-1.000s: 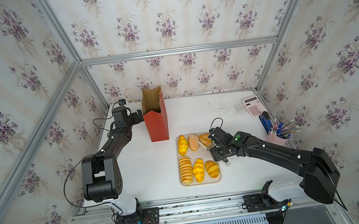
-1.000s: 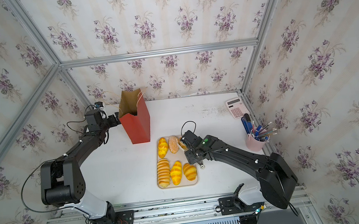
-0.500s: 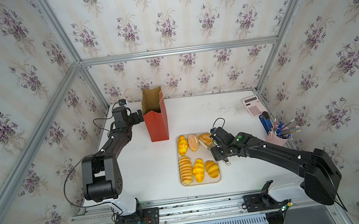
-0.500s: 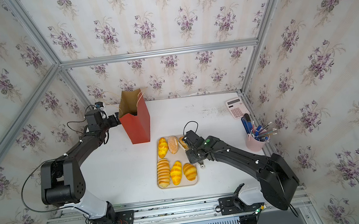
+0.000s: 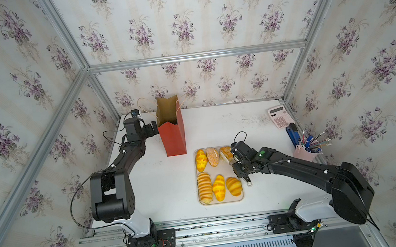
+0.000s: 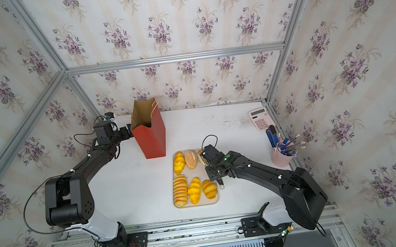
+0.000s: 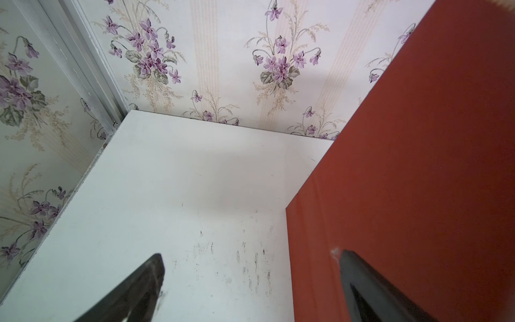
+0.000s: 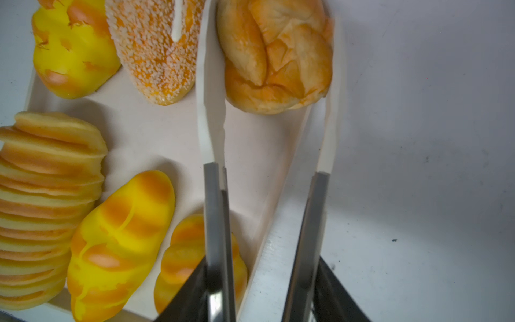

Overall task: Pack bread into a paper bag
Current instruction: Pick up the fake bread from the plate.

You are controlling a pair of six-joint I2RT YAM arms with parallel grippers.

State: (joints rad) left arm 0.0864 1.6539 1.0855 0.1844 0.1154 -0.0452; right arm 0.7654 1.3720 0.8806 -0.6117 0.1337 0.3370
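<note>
- Six toy loaves (image 5: 218, 187) are laid on a flat beige tray (image 5: 222, 200) in the middle of the white table (image 5: 160, 184), three in the far row and three in the near row.
- The knot roll (image 8: 276, 55) is placed at the end of the far row nearest the right arm. It is flanked by the white tips of a pair of tongs (image 8: 216, 209).
- The tips are seen on its two sides in the right wrist view only. In both top views the roll is half hidden by the arm.
- The tongs' metal arms are clamped from outside by the black fingers of the right gripper (image 8: 263, 290).
- Beside the knot roll a speckled bun (image 8: 156, 50) is seen, then a yellow roll (image 5: 201, 160). The near row is made up of three more yellow rolls, one of them finely ribbed.
- The red paper bag (image 5: 174, 139) is stood upright with its mouth open, to the left of the tray, near its far end. Its brown inside is shown in the top views, whereas only a red outer wall is shown in the left wrist view.
- The left gripper (image 7: 252, 255) is held open at the bag's side — one finger is seen in front of the red wall, the other over bare table. Whether the wall is touched cannot be told.
- A calculator (image 5: 278, 117) and a pink cup (image 5: 305, 153) of pens are placed at the table's right edge, well apart from the tray.
</note>
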